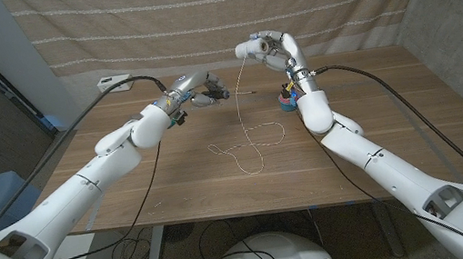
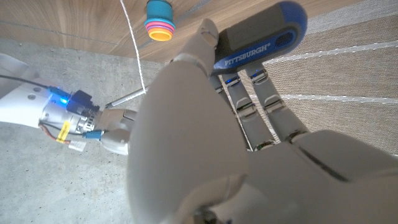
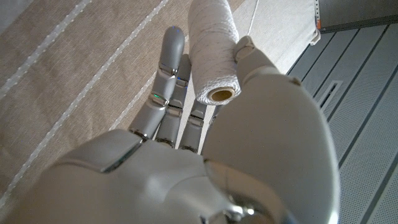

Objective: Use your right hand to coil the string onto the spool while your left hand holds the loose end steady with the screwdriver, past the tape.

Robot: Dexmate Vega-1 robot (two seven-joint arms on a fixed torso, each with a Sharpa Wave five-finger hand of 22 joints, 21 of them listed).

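The right hand (image 1: 280, 51) holds the white spool (image 1: 250, 49) at upper centre, its long axis lying sideways. The string (image 1: 242, 100) hangs down to loops on the table (image 1: 378, 126). The left hand (image 1: 198, 91) grips the screwdriver (image 1: 240, 94), which points right.

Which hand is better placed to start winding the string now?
Right. The right hand holds the white string spool raised, with the white string hanging from it. The left hand grips the blue-handled screwdriver.
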